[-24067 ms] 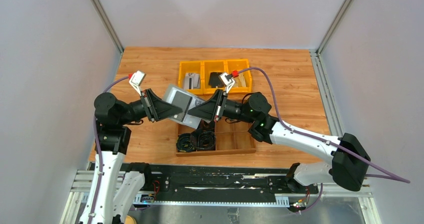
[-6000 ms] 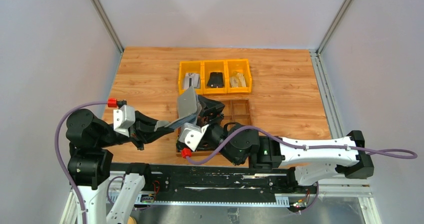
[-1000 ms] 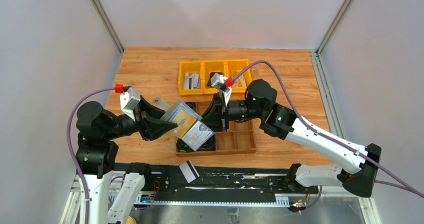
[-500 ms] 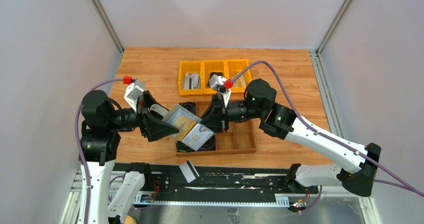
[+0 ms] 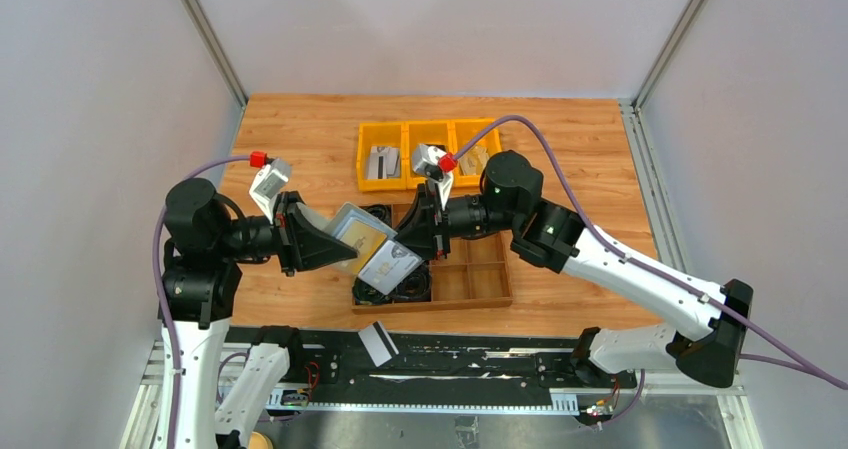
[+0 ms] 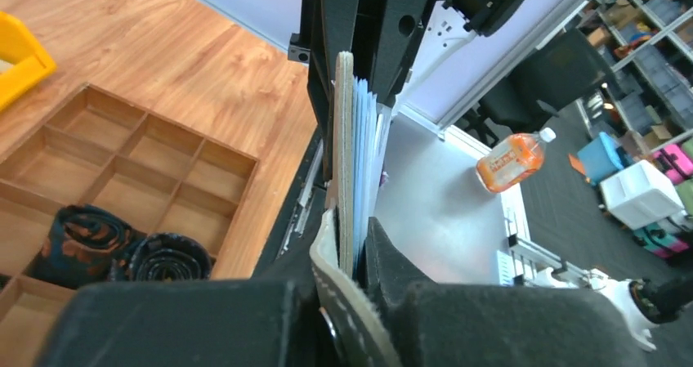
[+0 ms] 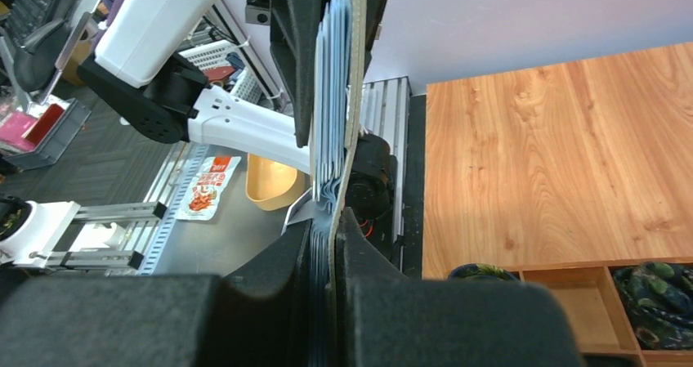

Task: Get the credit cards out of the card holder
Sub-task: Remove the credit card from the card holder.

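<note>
The grey card holder (image 5: 343,214) hangs in the air over the wooden tray, opened flat between both arms. Several credit cards (image 5: 368,239) sit fanned in it, one gold-faced and one white. My left gripper (image 5: 335,249) is shut on the stack's left end. In the left wrist view its jaws pinch the card edges (image 6: 364,138), with the holder's grey stitched flap (image 6: 331,261) bent beside them. My right gripper (image 5: 410,237) is shut on the right end, clamping the holder wall (image 7: 357,56) with the cards (image 7: 331,81) inside. One dark-striped card (image 5: 377,343) lies on the black base rail.
A wooden compartment tray (image 5: 470,279) sits under the held stack, with rolled dark patterned fabric (image 5: 375,287) in its near-left cells. Three yellow bins (image 5: 430,152) holding small items stand behind it. Grey walls enclose the table on the left, right and back.
My left gripper opened wider, slid in along the stack and closed on it again. The right arm and the stack shifted slightly to the left.
</note>
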`<state>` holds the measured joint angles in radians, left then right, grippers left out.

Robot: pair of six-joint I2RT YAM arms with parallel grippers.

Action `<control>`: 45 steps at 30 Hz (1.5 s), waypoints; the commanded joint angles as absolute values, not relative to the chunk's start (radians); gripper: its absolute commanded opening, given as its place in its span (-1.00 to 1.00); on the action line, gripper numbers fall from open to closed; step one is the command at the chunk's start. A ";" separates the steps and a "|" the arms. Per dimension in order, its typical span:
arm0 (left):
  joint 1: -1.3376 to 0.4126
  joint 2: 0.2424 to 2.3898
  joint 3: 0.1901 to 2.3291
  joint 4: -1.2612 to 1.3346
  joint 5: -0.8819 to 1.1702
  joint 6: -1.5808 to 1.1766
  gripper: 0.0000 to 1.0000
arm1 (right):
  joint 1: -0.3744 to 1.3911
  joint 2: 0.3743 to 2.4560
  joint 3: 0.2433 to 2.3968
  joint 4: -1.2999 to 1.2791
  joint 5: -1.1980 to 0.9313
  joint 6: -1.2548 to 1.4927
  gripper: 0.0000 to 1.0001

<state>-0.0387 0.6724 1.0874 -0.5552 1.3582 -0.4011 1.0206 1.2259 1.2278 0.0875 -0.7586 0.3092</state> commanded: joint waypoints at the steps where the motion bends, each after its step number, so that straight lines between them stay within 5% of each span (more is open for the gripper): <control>1: -0.037 0.679 1.097 -0.513 1.212 -0.401 -1.00 | 1.025 1.228 1.274 0.093 -0.775 0.267 -0.92; 8: -0.037 0.684 1.122 -0.495 1.078 -0.295 -1.00 | 0.906 1.148 1.216 -0.022 -0.558 0.230 0.31; 11: -0.037 0.699 1.133 -0.525 1.065 -0.250 -1.00 | 0.826 1.096 1.177 -0.066 -0.493 0.244 0.57; 20: -0.038 0.684 1.145 -0.567 1.008 -0.161 -1.00 | 0.750 1.012 1.230 -0.070 -0.411 0.366 0.64; 28: -0.037 0.662 1.024 -0.300 0.936 -0.453 -1.00 | 0.857 1.103 1.122 0.365 -0.562 0.765 0.23; 45: -0.038 0.670 0.953 -0.014 1.068 -0.833 -1.00 | 0.910 1.344 1.136 0.491 -0.602 0.884 -0.10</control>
